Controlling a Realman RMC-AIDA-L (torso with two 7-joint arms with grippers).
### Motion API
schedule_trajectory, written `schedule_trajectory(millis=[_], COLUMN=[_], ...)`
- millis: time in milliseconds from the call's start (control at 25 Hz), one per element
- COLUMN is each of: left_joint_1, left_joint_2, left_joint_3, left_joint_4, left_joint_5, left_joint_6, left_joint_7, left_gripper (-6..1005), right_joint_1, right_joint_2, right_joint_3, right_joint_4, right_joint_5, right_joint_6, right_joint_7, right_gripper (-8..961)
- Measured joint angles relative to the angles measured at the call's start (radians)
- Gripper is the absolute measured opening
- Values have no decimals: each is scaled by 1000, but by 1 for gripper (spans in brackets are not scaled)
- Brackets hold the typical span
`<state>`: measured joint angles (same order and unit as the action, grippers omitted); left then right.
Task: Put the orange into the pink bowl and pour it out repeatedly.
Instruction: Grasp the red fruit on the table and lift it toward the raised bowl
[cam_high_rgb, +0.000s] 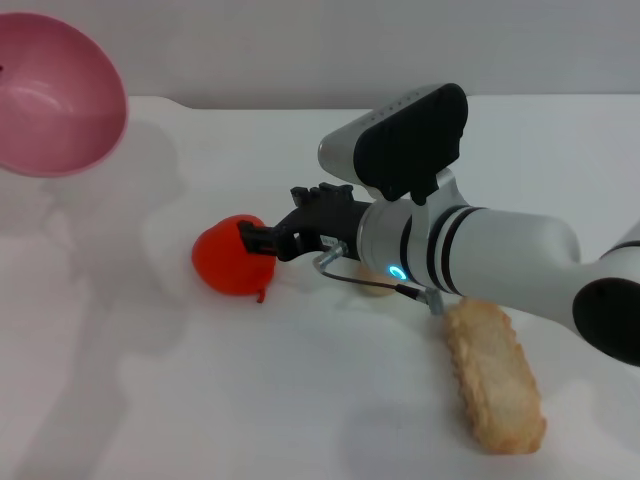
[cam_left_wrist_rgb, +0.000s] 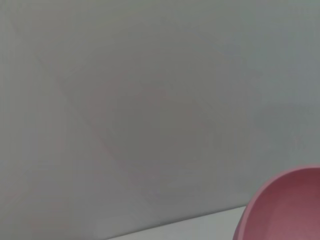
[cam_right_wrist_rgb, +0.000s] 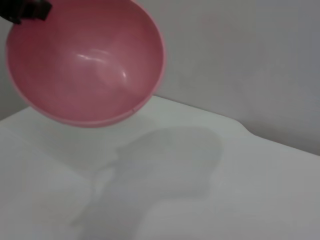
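The orange, bright red-orange and lumpy, lies on the white table left of centre in the head view. My right gripper reaches in from the right and its black tip overlaps the orange's right side. The pink bowl hangs in the air at the far left, tilted with its empty inside facing the head camera. In the right wrist view the pink bowl shows empty, with my left gripper as a black piece on its rim. The left wrist view shows only part of the bowl's rim.
A long beige bread-like toy lies at the front right of the table. A small beige ball sits under my right forearm. The table's far edge meets a grey wall.
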<state>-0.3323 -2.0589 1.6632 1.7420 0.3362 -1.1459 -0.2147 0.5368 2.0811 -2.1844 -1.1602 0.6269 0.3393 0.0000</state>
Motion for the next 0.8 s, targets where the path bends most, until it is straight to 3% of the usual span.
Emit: schedule_trajectory(millis=[80, 800], left_joint_1=[-3, -28], left_joint_2=[0, -1], left_joint_3=[0, 17], left_joint_4=[0, -18], left_joint_5=[0, -2], left_joint_6=[2, 8], left_joint_7=[5, 31], left_gripper=[40, 40], right_joint_1=[10, 203], right_joint_2=[0, 5], right_joint_3=[0, -87], right_joint_4=[5, 239], right_joint_5=[8, 245], right_joint_6=[0, -11], right_joint_7=[0, -2], right_gripper=[821, 820])
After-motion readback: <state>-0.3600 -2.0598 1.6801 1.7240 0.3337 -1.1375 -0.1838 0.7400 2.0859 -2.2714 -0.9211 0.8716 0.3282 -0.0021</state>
